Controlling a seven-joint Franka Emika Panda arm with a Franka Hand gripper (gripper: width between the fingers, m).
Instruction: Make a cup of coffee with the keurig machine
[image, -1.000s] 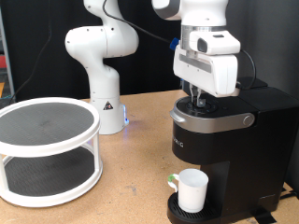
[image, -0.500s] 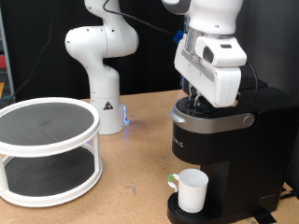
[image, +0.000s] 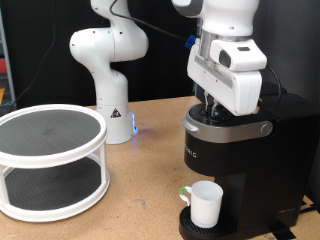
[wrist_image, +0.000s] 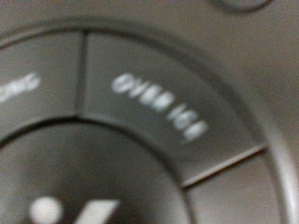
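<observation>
The claw (image: 211, 106) is seen right on top of the keurig machine (image: 240, 160), at the exterior view's right. The lid lies straight below the claw, very close or touching. In the wrist view a round ring of buttons fills the picture, and one button (wrist_image: 159, 107) reads "OVER ICE". It cannot be told if the claw's fingers are apart or together. The cup (image: 206, 203) is already set low down under the machine's spout, on the drip tray, well below the claw. The machine stands on the table (image: 140, 205).
</observation>
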